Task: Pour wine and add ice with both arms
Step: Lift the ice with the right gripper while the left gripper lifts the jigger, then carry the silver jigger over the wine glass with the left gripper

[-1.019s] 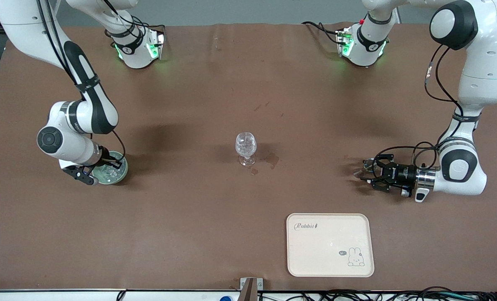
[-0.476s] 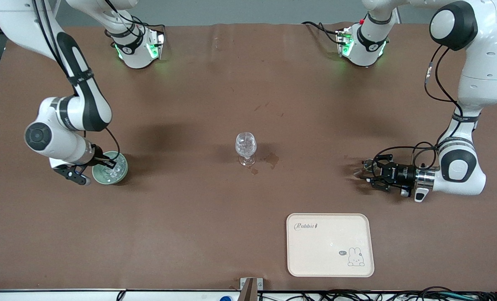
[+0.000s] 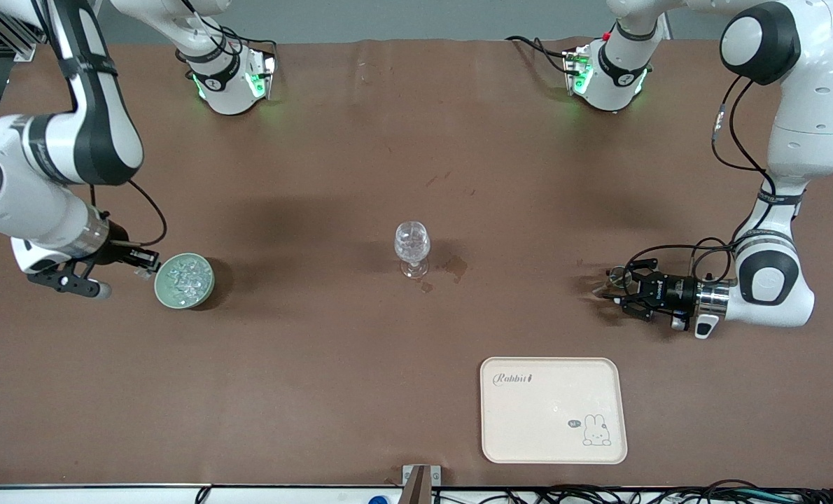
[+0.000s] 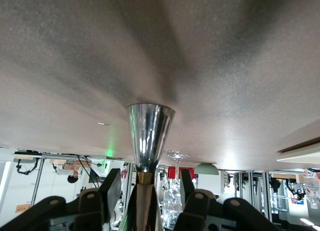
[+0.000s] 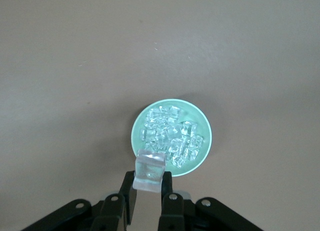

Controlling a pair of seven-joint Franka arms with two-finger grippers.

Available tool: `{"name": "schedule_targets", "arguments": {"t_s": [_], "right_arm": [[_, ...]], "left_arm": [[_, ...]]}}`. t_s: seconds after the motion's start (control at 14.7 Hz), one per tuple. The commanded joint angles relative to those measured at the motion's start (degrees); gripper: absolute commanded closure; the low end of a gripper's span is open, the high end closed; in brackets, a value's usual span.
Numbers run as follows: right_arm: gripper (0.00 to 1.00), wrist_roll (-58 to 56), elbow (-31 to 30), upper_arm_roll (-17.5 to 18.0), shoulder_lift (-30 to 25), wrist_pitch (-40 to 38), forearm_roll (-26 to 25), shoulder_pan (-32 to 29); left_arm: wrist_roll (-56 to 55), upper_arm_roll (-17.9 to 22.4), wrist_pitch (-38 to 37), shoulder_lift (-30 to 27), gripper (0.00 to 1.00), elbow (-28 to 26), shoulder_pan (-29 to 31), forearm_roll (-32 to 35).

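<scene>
Ice, clear glassy cube, in right claw

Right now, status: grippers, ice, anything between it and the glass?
Right gripper shut on ice cube, lifted beside bowl. Left gripper low, closing on metal cup. Nothing between bowl and glass.

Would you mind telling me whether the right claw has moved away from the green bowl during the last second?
Yes. The right claw, shut on an ice cube, has lifted off the green bowl and drawn back toward the right arm's end of the table.
</scene>
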Motion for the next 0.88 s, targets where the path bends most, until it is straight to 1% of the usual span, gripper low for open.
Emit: {"name": "schedule_targets", "arguments": {"t_s": [0.0,0.07,0.14,0.2,0.34,0.41,0.61,0.75,0.82], "right_arm": [[0.99,-4.38,-1.12,0.24,-5.93,-2.64,-0.46,1.38],[0.99,-4.48,-0.78,0.24,-7.51,-4.14,-0.63,1.99],[0.98,-5.52,0.45,0.24,-8.66,-6.67,-0.72,2.43],[0.98,-7.01,2.55,0.24,-9.54,-10.53,-0.72,2.61],[0.98,-7.55,9.04,0.32,-9.73,-18.78,-0.72,2.7],[0.98,-7.55,11.59,0.32,-9.64,-21.96,-0.72,2.79],[0.98,-9.38,18.72,0.24,-9.2,-28.3,-0.63,2.7],[0.98,-12.99,22.68,0.06,-9.2,-29.55,-0.63,2.26],[0.98,-13.52,23.56,0.06,-9.2,-30.42,-0.63,2.18]], "left_arm": [[2.03,-0.27,-0.4,1.03,0.46,0.61,0.52,-0.61],[2.04,-0.27,-0.22,1.12,0.46,0.7,0.44,-0.52],[2.04,-0.27,-0.22,1.12,0.49,0.7,0.44,-0.35],[2.04,-0.27,-0.22,1.12,0.5,0.7,0.44,-0.26],[2.12,-0.27,-0.22,1.03,0.51,0.7,0.44,-0.17],[2.47,-0.27,-0.22,1.03,0.54,0.7,0.44,-0.09],[5.45,-0.27,-0.22,1.12,0.64,0.61,0.44,-0.17],[5.73,-0.27,-0.31,1.12,0.73,0.61,0.44,-0.17],[5.73,-0.36,-0.31,1.12,0.81,0.61,0.44,-0.17]]}}
